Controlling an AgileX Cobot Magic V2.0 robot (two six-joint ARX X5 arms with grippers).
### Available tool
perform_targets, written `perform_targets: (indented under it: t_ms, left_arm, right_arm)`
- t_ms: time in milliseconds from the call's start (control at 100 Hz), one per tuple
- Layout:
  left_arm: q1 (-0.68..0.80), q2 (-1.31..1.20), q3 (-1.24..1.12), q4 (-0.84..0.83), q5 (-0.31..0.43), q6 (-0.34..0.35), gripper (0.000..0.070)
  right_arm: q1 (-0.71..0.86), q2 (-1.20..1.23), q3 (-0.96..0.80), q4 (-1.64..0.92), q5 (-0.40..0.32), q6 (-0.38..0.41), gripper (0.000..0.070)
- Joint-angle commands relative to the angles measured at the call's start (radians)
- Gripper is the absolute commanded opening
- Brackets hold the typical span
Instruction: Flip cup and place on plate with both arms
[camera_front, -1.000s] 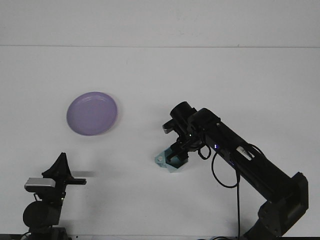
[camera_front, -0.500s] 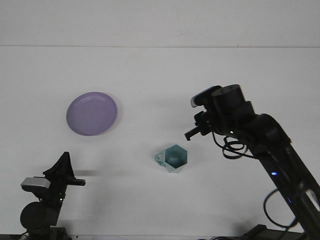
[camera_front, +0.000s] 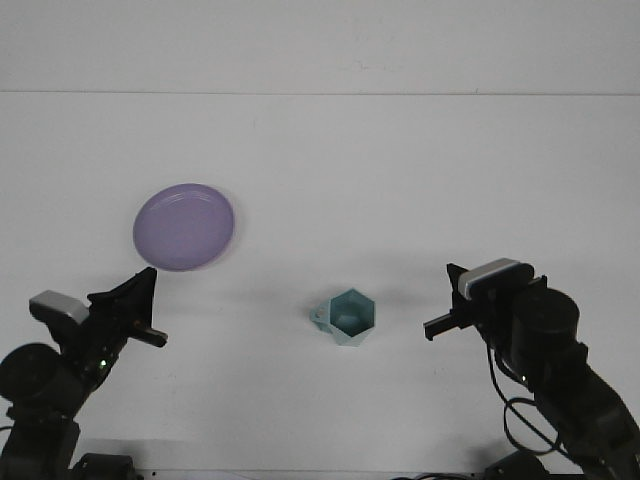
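Nearest, the left gripper and right gripper are raised, jaws indistinct, so I cannot tell their state. Between them, the faceted teal cup stands mouth-up on the matte white worktop. Farther left lies the smooth round purple plate.

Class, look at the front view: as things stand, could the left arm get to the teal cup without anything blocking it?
Probably yes. The left gripper sits apart from the cup, with only bare table between them. The plate lies farther back, off that path.
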Motion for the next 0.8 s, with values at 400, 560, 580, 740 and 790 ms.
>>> perform_targets:
  t_ms: [400,560,580,740,790]
  left_arm:
    - [-0.248,0.518,0.519,-0.27,0.058,0.25,0.0012]
    - [-0.344,0.686,0.674,-0.382,0.058,0.305,0.0012]
    - [-0.356,0.708,0.695,-0.401,0.058,0.312,0.0012]
    - [-0.435,0.88,0.859,-0.556,0.066,0.392,0.0013]
    - [-0.457,0.93,0.906,-0.606,0.077,0.419,0.0016]
  right_arm:
    - [0.005,-0.478,-0.333,0.15,0.114,-0.01,0.0]
    - [0.005,-0.501,-0.333,0.13,0.135,-0.01,0.0]
    - [0.005,-0.501,-0.333,0.126,0.135,-0.01,0.0]
    - [0.005,-0.499,-0.333,0.109,0.135,-0.01,0.0]
    - [0.005,-0.499,-0.333,0.104,0.135,-0.01,0.0]
